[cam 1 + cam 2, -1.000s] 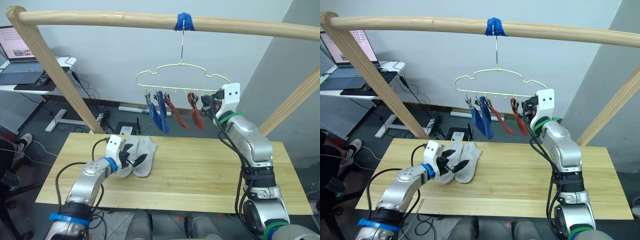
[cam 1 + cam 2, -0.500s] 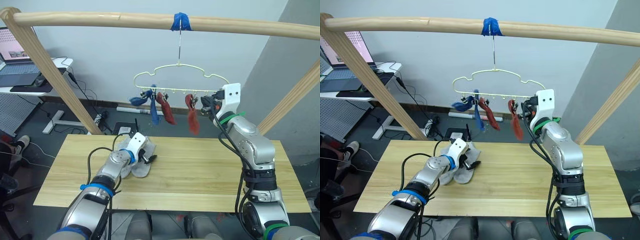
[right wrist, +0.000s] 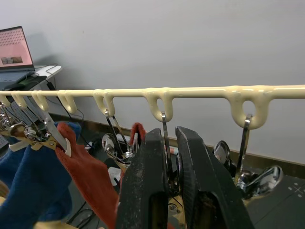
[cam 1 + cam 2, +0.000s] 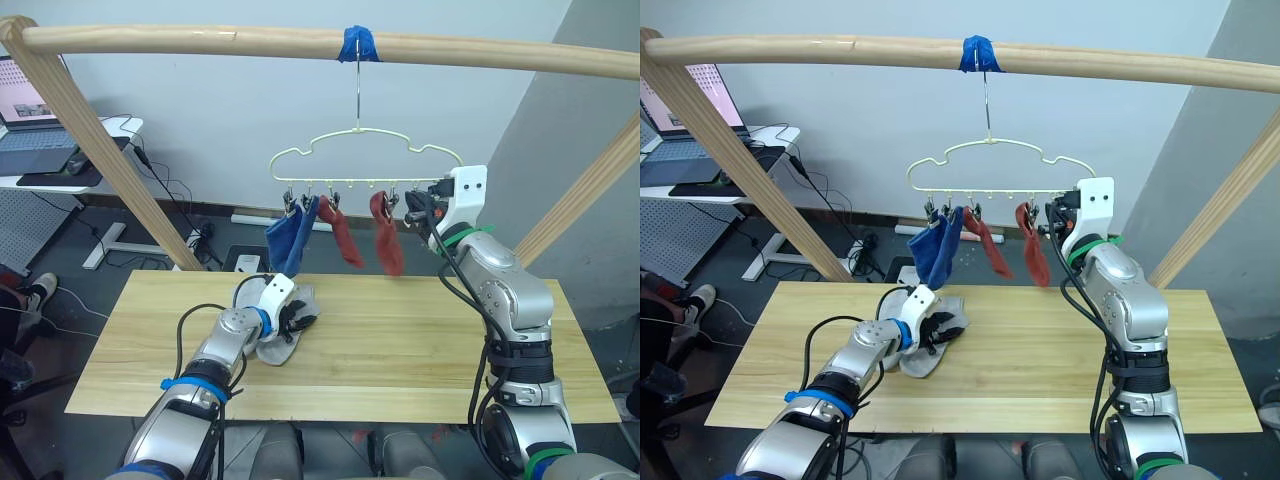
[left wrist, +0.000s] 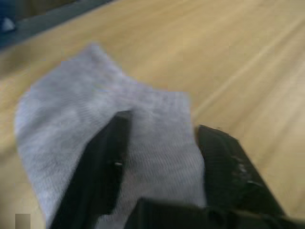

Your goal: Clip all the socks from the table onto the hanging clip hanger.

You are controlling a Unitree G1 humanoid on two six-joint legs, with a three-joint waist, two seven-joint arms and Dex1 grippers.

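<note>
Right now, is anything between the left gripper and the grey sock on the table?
Nothing visible. The left gripper is closing, its fingers already around part of the grey sock, which lies flat on the table.

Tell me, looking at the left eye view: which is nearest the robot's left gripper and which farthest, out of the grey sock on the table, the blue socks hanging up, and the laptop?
From the left gripper:
1. Grey sock, on the table right under the gripper's fingers.
2. Blue socks, clipped at the left end of the clip hanger, above the gripper.
3. Laptop, on a desk far off to the robot's left, beyond the pole.
</note>
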